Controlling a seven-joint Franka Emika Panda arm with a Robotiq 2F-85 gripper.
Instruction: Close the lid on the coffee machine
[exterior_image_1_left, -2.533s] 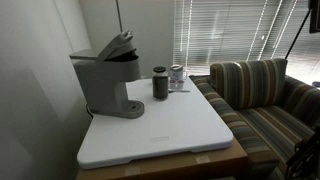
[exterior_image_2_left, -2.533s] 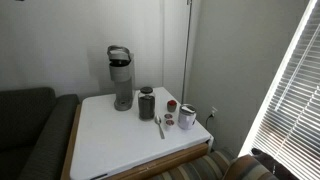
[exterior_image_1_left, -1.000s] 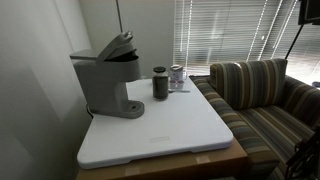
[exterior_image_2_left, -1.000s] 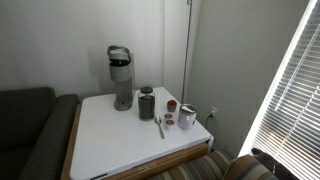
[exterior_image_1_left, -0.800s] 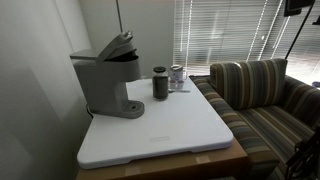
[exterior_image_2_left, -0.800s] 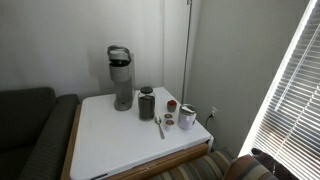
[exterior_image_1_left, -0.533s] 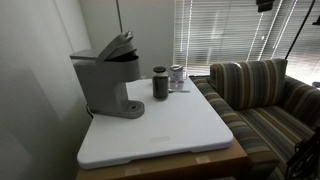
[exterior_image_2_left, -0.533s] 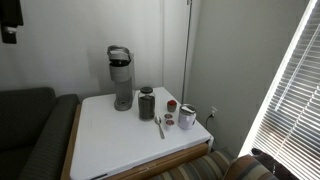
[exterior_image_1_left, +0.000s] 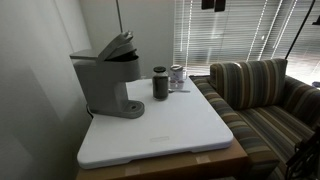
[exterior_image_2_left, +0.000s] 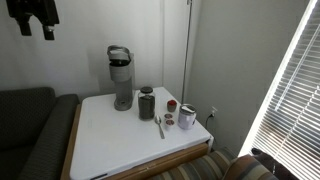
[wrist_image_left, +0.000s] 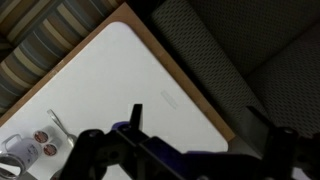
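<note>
gripper (wrist_image_left: 185, 158) jaws spread wide, nothing held, high over the white table (wrist_image_left: 120, 80); mug (wrist_image_left: 16, 149) at the wrist view's lower left. In an exterior view: spoon (exterior_image_2_left: 160, 127) nearest the front, then dark jar (exterior_image_2_left: 147, 103), then coffee machine (exterior_image_2_left: 121, 82) at the table's back edge. lid (exterior_image_2_left: 119, 52) tilted up off the head, not closed; gripper up in the top-left corner, well apart from it

Daylight streams through the blinds (exterior_image_1_left: 235, 35) on the right in both exterior views, glaring near-white. The white table (exterior_image_1_left: 175, 120) shines bright, with a soft shadow under the coffee machine (exterior_image_1_left: 105, 75). Every frame is coarse and soft. The wrist view is dimmer, the gripper (wrist_image_left: 185, 160) a dark blur up close.
</note>
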